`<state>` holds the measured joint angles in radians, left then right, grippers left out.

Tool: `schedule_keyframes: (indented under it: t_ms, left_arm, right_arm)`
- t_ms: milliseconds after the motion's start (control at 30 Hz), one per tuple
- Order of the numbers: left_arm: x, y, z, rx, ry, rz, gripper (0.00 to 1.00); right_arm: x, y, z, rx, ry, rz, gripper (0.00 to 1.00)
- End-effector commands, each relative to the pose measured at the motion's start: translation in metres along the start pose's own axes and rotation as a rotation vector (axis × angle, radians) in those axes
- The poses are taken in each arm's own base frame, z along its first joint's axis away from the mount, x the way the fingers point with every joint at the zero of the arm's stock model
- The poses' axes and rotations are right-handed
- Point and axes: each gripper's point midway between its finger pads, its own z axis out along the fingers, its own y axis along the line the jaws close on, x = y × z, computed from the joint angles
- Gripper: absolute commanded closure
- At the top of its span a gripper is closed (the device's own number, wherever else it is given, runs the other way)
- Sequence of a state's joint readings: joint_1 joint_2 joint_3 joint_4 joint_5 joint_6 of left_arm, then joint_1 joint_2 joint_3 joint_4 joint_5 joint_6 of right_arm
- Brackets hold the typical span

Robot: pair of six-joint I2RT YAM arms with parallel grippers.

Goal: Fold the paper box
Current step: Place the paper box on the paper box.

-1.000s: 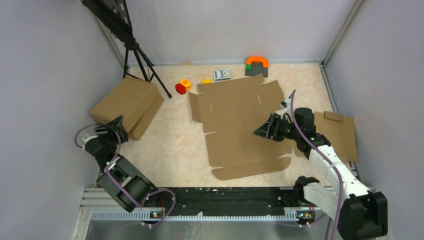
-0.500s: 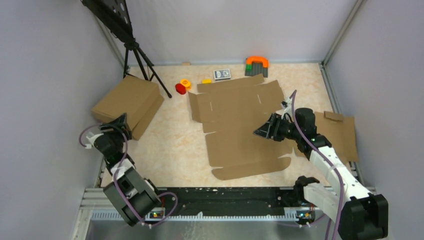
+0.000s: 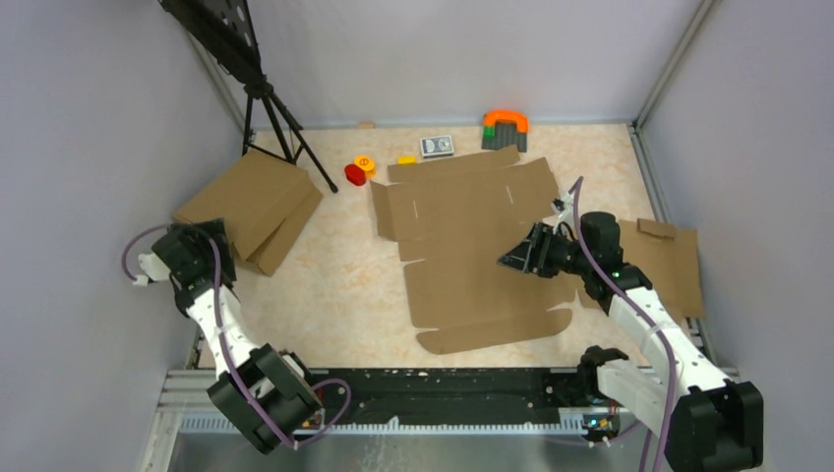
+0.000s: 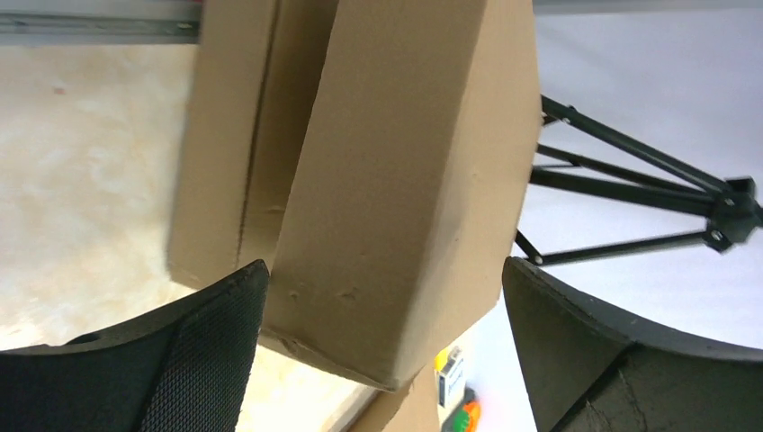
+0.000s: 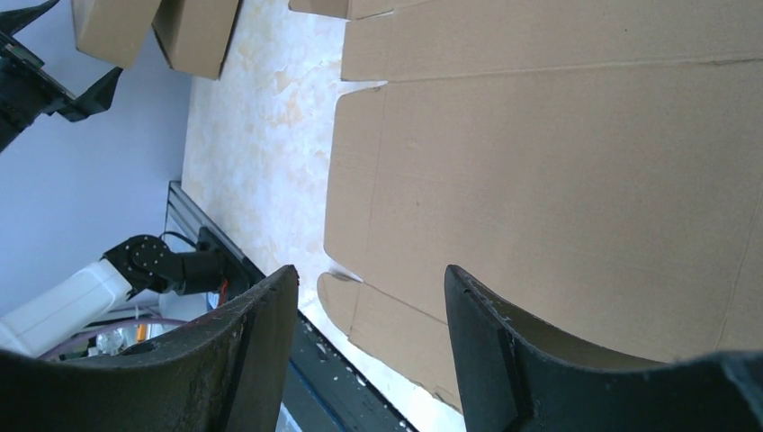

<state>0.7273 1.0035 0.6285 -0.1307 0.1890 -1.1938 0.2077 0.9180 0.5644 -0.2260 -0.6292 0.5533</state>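
Note:
The paper box (image 3: 472, 246) lies flat and unfolded in the middle of the table, a large brown die-cut sheet with flaps and slits. My right gripper (image 3: 516, 258) hovers over its right side, open, with nothing between the fingers. In the right wrist view, the sheet (image 5: 558, 180) spreads out beyond the open right gripper (image 5: 371, 270). My left gripper (image 3: 216, 239) is far from the sheet, at the left edge of the table. It is wide open (image 4: 385, 265), its jaws on either side of a plain brown cardboard slab's (image 4: 396, 180) near corner, with a gap on the right.
The brown cardboard slab (image 3: 251, 202) leans at the back left beside a black tripod (image 3: 270, 108). Red and yellow pieces (image 3: 356, 174), a card deck (image 3: 437, 147) and orange-green blocks (image 3: 505, 128) line the back. Another cardboard sheet (image 3: 674, 265) lies at the right.
My left arm has swung out to the left and along the near end of the brown slab, and its jaws have opened wider. The right arm and the sheet have not moved.

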Motion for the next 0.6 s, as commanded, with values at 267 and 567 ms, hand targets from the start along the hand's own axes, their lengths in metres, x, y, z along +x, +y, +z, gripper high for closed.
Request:
schedule_keyframes:
  t_ms: [267,567]
  left_arm:
    - [-0.008,0.046,-0.041,-0.349,-0.031,0.089,0.01]
    - [0.094,-0.06,-0.11,0.288,0.229,0.599,0.01]
  right_arm:
    - [-0.012,0.017,-0.003,-0.054,-0.027,-0.04,0.4]
    - [-0.022,0.016,-0.002,-0.039,-0.077,-0.061,0.37]
